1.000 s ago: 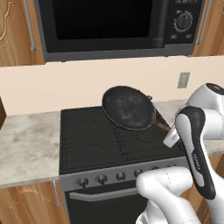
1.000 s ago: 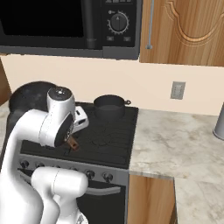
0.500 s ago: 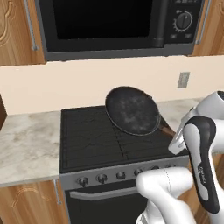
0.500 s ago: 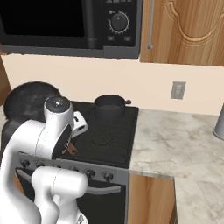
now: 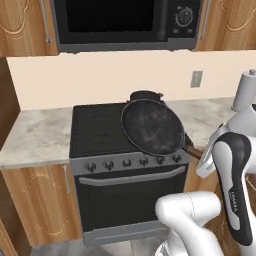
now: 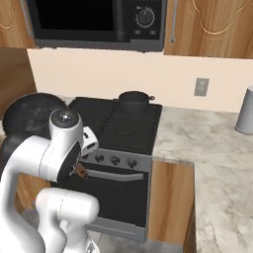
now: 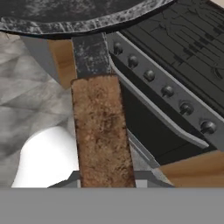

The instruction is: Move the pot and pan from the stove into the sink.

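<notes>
I read the pan (image 5: 152,126) as lifted clear of the stove (image 5: 100,131), tilted so its speckled inside faces the left base camera, its rim overhanging the stove's front edge and knob row. Its brown wooden handle (image 7: 101,131) runs from the dish toward 4 o'clock in that view and ends at the arm's wrist. In the hand view the handle rises straight up from the bottom edge to the dark neck of the pan at 12 o'clock, and the jaws are pinching the handle; the fingertips themselves I cannot make out.

The pot (image 6: 134,98) stands on the rear right of the stove, against the back wall, well apart from the pan. In the left base view its rim just shows above the pan's upper edge at 12 o'clock.

Open room: the marble bench (image 6: 197,141) to the right of the stove is bare up to a grey cylinder (image 6: 245,109) at the far right edge. The bench section (image 5: 35,135) left of the stove is also bare. A microwave (image 5: 125,22) hangs overhead, leaving a wide gap above the grates. A wall outlet (image 5: 196,78) sits at 2 o'clock from the pot.

Writing: small lettering runs along the dark side of the forearm in the left base view; too small for me to read. The microwave dial carries marks I cannot read.

Arm pose: the arm is folded close to the base, forearm near upright, wrist turned toward the stove front at knob height.
</notes>
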